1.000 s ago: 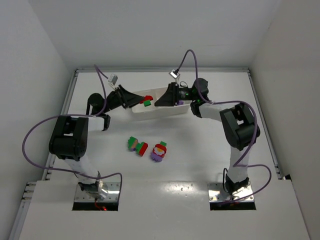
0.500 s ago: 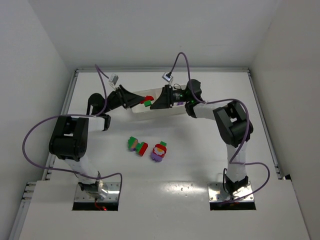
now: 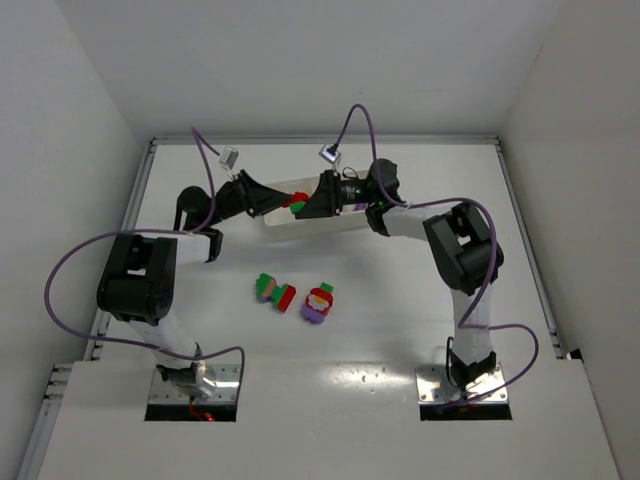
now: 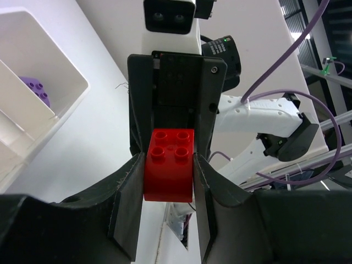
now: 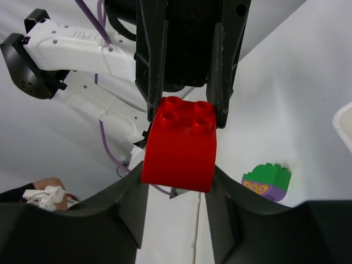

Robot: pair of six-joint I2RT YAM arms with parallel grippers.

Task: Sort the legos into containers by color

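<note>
Upper centre of the overhead view: the right gripper (image 3: 310, 203) has closed in on the left gripper (image 3: 284, 204) above the white tray (image 3: 340, 223). The left jaws now pinch one red brick (image 3: 297, 202) and the right jaws are closing on it, likely a handover before sorting.

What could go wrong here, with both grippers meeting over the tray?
The left gripper clamps one red brick over the tray, and the right gripper is closing on it. If they pull unevenly, it may slip free and land outside, or in the compartment holding a purple piece. The two sets of fingers sit very close around that brick, so they could collide.
</note>
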